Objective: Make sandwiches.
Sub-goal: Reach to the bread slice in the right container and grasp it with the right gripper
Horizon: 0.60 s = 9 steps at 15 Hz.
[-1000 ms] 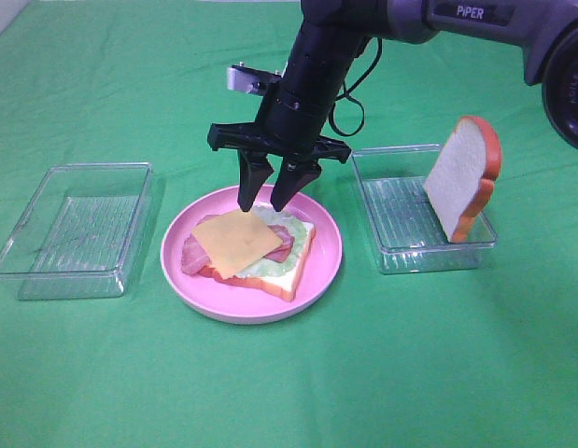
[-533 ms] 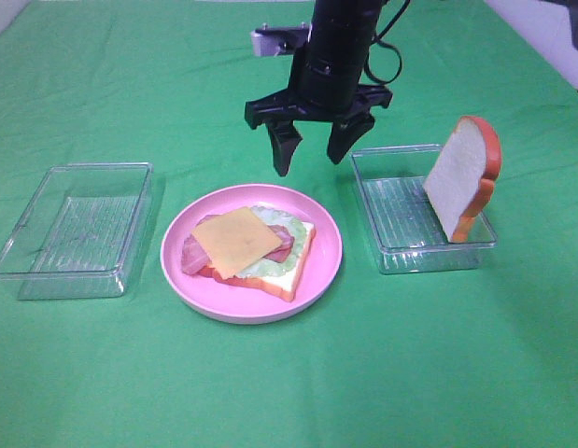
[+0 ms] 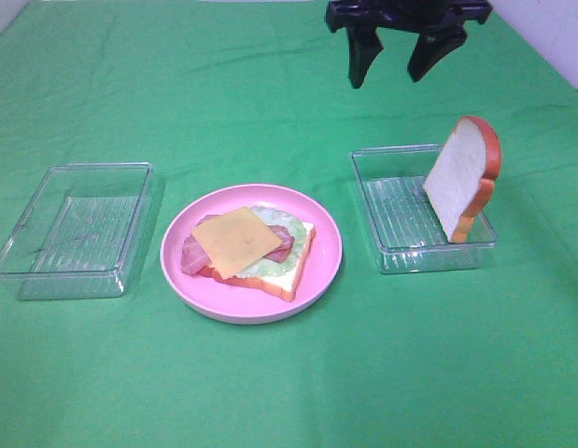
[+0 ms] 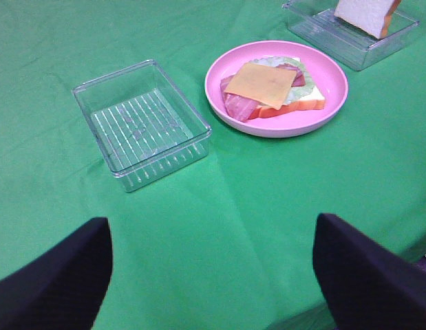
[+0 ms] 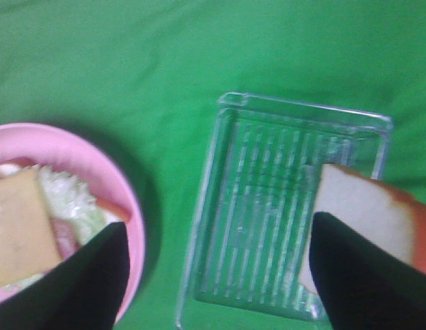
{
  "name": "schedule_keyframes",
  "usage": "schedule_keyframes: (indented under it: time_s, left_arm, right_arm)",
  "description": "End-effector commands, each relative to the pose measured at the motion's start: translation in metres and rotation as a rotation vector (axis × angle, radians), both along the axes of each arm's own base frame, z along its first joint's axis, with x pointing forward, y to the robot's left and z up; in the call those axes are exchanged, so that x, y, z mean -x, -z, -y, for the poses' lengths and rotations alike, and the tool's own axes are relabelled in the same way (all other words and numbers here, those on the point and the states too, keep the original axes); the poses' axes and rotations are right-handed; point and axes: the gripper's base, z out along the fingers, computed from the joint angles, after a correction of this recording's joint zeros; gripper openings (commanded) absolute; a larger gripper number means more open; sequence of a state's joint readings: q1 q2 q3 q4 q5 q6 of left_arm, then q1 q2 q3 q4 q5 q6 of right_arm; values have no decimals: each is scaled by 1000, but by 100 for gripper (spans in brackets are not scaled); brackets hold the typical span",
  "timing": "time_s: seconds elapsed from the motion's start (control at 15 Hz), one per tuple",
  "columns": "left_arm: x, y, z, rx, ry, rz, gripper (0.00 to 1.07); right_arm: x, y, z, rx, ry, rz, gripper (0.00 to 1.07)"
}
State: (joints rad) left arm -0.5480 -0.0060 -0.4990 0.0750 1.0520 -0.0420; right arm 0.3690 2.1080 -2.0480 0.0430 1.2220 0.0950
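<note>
**A:** So how did the sandwich look at that point?

**B:** The sandwich (image 3: 256,252) sat on the pink plate (image 3: 326,271), pretty much mid-bench (image 3: 289,392) on the green cloth. The bottom was white bread with an orange-brown crust. On that came red slices, pale lettuce (image 3: 272,266), a reddish bacon strip (image 3: 190,254), and a square of cheese (image 3: 237,242) as the top layer, turned a bit askew. A second bread slice (image 3: 459,177) stood on edge in the right tray (image 3: 391,215), tilted, at that tray's right end. The left tray (image 3: 74,229) sat on the other side of the plate.

**A:** And the arms?

**B:** The right pincer (image 3: 391,63) hung high at the back of the bench, fingers pointing down. They were spread wide with nothing between them. It was behind the right tray and well apart from the slice. Its own camera looked down at that tray and part of the plate. The left pincer (image 4: 211,237) gaped wide too, also empty, over bare green cloth. The left tray was the nearest thing to it, with the plate beyond.
</note>
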Motion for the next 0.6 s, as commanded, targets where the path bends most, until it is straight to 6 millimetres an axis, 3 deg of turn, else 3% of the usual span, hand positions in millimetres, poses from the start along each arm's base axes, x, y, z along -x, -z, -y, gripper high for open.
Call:
schedule_keyframes:
  time_s: [0.07, 0.13, 0.27, 0.4, 0.6]
  left_arm:
    - [1, 0, 0, 8, 4, 13, 76]
    - [1, 0, 0, 8, 4, 13, 76]
    - [1, 0, 0, 8, 4, 13, 76]
    - [1, 0, 0, 8, 4, 13, 76]
    - [1, 0, 0, 8, 4, 13, 76]
  right_arm:
    - [4, -21, 28, 62, 78, 9, 73]
    - [3, -30, 46, 61, 120, 28, 77]
    - [-1, -26, 66, 42, 185, 2, 77]
    - [-1, -6, 86, 39, 239, -75, 77]
    - [5, 23, 97, 33, 267, -190, 76]
